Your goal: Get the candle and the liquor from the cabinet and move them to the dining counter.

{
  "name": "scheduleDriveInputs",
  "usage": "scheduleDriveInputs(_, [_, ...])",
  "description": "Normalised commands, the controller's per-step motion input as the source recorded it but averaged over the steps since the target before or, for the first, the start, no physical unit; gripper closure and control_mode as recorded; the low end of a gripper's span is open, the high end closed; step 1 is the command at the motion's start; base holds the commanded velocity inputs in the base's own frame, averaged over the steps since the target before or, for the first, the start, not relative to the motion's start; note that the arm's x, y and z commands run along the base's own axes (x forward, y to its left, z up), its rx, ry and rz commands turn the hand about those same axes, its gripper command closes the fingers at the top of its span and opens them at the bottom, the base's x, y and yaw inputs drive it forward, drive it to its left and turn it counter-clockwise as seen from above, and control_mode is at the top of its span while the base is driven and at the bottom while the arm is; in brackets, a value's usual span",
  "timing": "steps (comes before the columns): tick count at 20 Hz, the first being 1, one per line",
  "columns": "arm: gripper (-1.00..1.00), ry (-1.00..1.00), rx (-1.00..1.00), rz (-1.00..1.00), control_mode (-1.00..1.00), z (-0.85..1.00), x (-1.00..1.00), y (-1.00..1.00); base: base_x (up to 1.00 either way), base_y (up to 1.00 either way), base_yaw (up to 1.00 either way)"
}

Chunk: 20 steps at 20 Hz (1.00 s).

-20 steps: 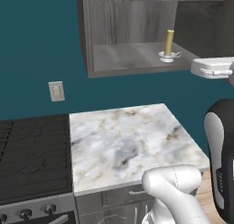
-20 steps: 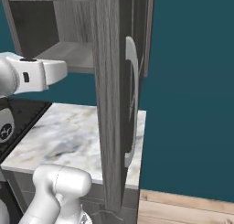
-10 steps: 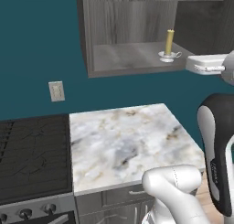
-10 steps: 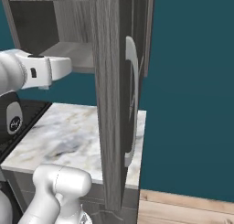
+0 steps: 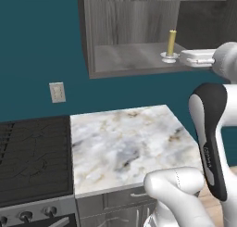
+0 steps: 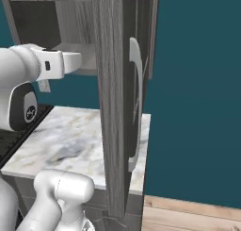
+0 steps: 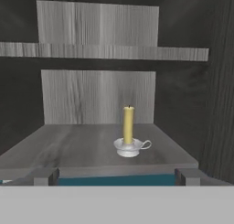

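Note:
The candle is a pale-yellow stick upright in a small white holder, on the lower shelf of the open cabinet. In the hand view it stands straight ahead, a little right of centre and farther in than my gripper. The gripper is open with nothing between its fingertips, which sit at the shelf's front edge. From the left base view the candle is at the cabinet's right end, and the gripper is level with the holder just to its right. The liquor and the dining counter are out of view.
The cabinet door stands swung open, edge-on, with its silver bar handle. An upper shelf runs above the candle. Below are a small marble worktop, a black stove and a wall outlet.
The hand has risen slightly and moved left, closer to the candle at the cabinet's right end. The jaws have stayed open. The candle has not moved.

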Motion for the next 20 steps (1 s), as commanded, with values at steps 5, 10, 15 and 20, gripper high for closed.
scheduleDriveInputs(5, [-1.00,0.00,0.03,0.00,-1.00,0.00,0.38,-0.13,0.00,0.00,0.00])
scheduleDriveInputs(10, [-1.00,0.00,0.04,0.00,-1.00,0.00,0.36,-0.17,0.00,0.00,0.00])
scheduleDriveInputs(15, [-1.00,0.00,0.01,0.00,-1.00,0.00,0.44,-0.02,0.00,0.00,0.00])
scheduleDriveInputs(20, [-1.00,0.00,0.00,0.00,-1.00,0.00,0.42,-0.01,0.00,0.00,0.00])
